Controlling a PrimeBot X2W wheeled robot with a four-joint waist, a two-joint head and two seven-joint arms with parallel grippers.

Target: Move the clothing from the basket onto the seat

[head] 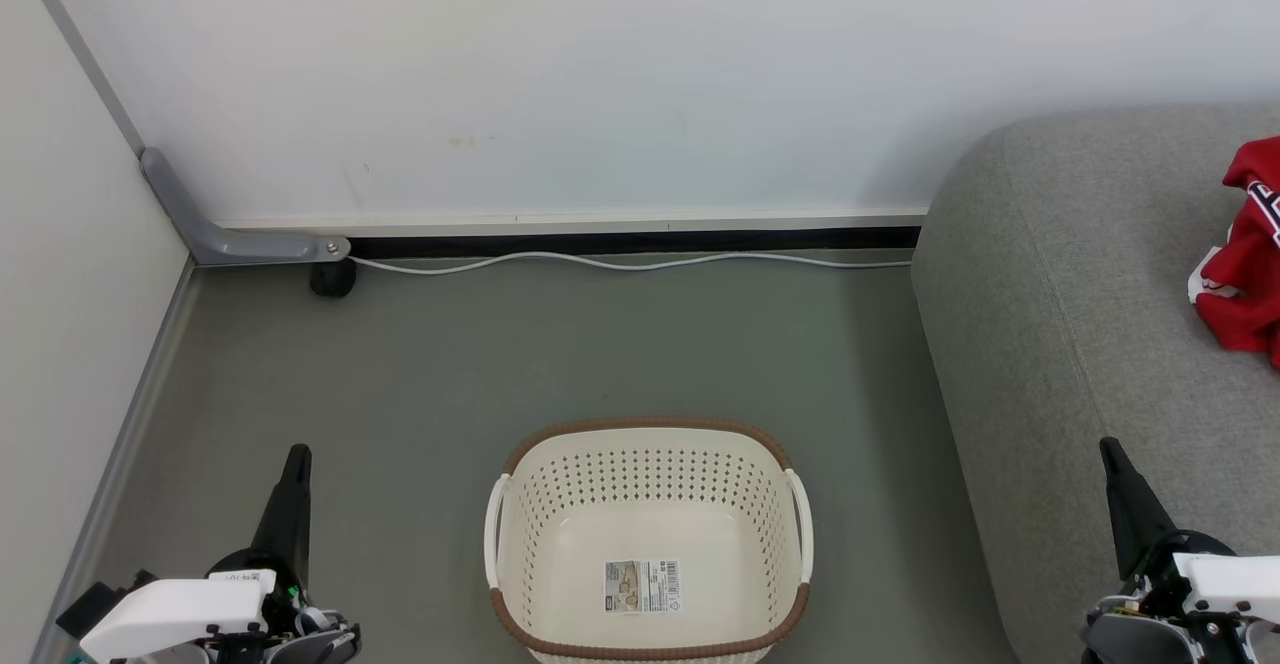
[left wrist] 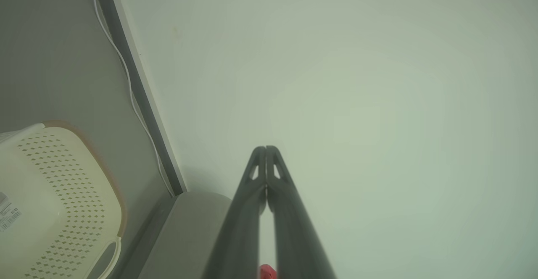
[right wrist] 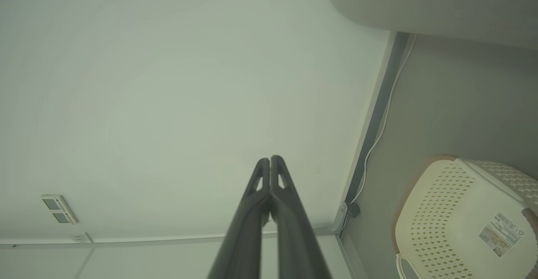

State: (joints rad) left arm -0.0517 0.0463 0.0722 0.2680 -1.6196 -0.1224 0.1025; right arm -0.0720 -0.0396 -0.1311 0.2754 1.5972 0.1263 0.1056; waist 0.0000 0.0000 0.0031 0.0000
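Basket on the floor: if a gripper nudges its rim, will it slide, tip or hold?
Probably slides: the basket is empty but for a label and is thin perforated plastic, so likely light. Tipping seems unlikely, since it sits wide and low on the smooth floor. Its walls may flex slightly.

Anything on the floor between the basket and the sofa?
No. In the head view, just bare grey floor separates the basket from the sofa; the white cable lies farther back.

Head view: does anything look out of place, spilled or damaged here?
Nothing stands out. The basket stands upright on the floor with a label on its bottom, the red clothing lies crumpled on the sofa, and a white cable runs loosely along the wall. The left gripper and right gripper are shut, holding nothing.
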